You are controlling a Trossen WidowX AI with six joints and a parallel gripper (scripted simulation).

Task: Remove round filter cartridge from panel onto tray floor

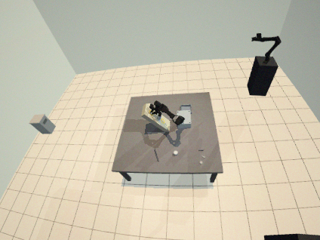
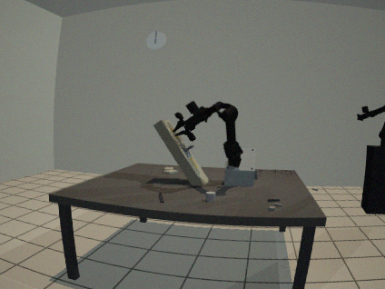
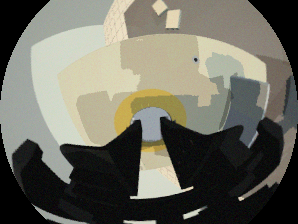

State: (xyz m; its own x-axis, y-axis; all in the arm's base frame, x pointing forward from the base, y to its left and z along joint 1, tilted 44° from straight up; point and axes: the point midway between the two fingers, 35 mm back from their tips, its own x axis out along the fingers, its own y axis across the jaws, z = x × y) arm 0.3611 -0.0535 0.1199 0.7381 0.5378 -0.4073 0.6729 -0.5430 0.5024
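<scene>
Gripping cartridge [image 3: 150, 123] face, gripper [image 3: 152, 137] fingers clamped on it. Cartridge seated in yellow ring of tilted panel [image 2: 180, 153], near upper end. Panel leans on table [image 2: 136, 200]. Arm [image 2: 229, 132] reaching from base.

— Where do you see the service panel [image 2: 181, 152]?
— On the counter [image 2: 136, 200], tilted, leaning back away from the arm's base [image 2: 239, 176], which stands right of it in your exterior view.
— And the end effector [image 2: 180, 127]?
— At the panel's upper face, its fingers closed on the filter cartridge [image 3: 150, 120] seated there.
— Anything in front?
— A small cylinder [image 2: 210, 196] sits on the counter before the panel's foot; small pieces [image 2: 273, 204] lie further right.
</scene>
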